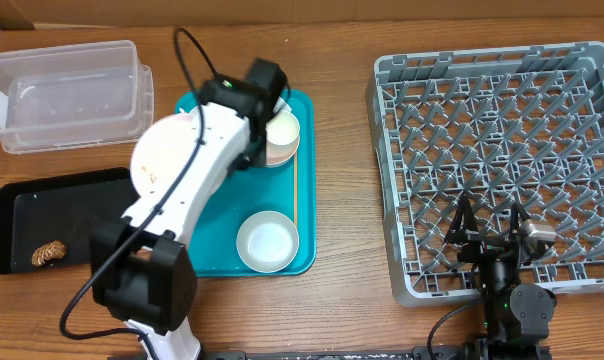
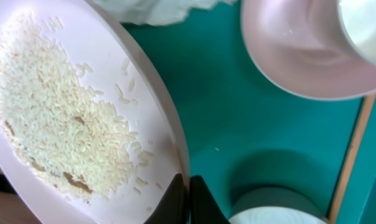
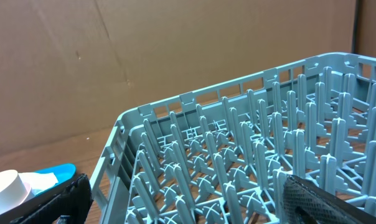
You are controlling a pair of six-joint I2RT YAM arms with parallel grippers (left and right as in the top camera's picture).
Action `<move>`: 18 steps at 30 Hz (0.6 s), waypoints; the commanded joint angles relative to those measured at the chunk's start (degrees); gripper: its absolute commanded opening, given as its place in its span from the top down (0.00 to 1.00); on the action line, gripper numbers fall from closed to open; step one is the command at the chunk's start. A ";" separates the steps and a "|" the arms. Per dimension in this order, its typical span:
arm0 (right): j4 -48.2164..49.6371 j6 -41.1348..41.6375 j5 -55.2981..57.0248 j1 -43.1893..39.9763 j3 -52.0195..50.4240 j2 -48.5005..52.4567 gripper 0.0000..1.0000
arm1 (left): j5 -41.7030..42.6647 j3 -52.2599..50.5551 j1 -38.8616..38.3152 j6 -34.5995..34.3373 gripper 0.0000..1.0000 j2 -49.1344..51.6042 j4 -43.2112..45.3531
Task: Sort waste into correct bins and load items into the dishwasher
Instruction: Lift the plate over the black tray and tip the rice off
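Jaws, left gripper [image 2: 189,198]: I read them as pinched thin on the rim of the pale pink plate [image 2: 152,93], one finger either side of the lip. Jaws, right gripper [image 1: 490,222]: spread wide, holding nothing, over the near part of the grey dish rack [image 1: 502,130].

Item, plate: at the left side of the teal tray [image 2: 238,124], overhanging its left edge in the overhead view. It is lifted clear.

Load: loose rice [image 2: 57,118] across most of its face, with a few brown flecks.

Handling, my judgement: stiff, smooth, probably light. A rim pinch gives little purchase, so the plate may swivel or slip if I swing it fast. The rice will slide once the plate tips, so I would keep it level until over a bin, then tip it away from the fingers.

Bins: black tray [image 1: 42,205], with a brown lump [image 1: 49,253] in it, and clear tub [image 1: 67,95], both left of the plate.

Neighbours: small pink dish [image 2: 300,56] and white cup [image 2: 368,25] close by; bowl [image 1: 267,242] at the tray's near end.
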 commanded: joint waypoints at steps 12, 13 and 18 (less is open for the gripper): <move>0.42 -0.22 -0.09 -0.11 -0.61 -0.57 0.00 | 13.51 9.68 25.46 0.83 0.96 0.20 -0.22; 0.42 -0.22 -0.09 -0.11 -0.61 -0.57 0.00 | 15.41 9.68 27.06 1.49 0.96 0.20 0.04; 0.42 -0.22 -0.09 -0.11 -0.61 -0.57 0.00 | 29.62 9.68 37.68 5.68 0.96 0.20 1.38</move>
